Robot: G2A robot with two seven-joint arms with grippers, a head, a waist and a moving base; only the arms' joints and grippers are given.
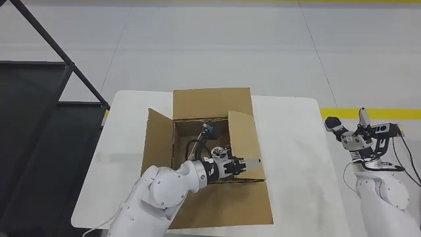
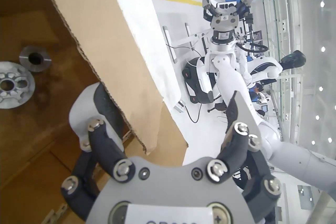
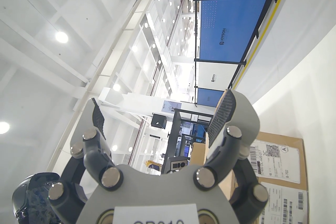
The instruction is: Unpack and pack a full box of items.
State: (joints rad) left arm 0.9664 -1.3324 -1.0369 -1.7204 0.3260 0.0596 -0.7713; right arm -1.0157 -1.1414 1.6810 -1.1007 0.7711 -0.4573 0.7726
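An open cardboard box (image 1: 212, 102) stands mid-table. My left gripper (image 1: 245, 164) is at the box's right side, open and astride the upright right flap (image 2: 86, 12): one finger is inside the box, the other outside, and neither presses the card. On the box floor lie a small steel ring (image 2: 34, 59) and a flat metal disc (image 2: 13, 87). A black part with a blue tip (image 1: 209, 130) above the box belongs to my left arm. My right gripper (image 1: 348, 124) is raised off the table's right edge, open and empty, pointing forward (image 3: 161, 107).
The white table (image 1: 296, 145) has bare surface on both sides of the box. A black frame rack (image 1: 46, 105) stands to the left. The box's front flap (image 1: 230, 204) lies flat toward the near edge.
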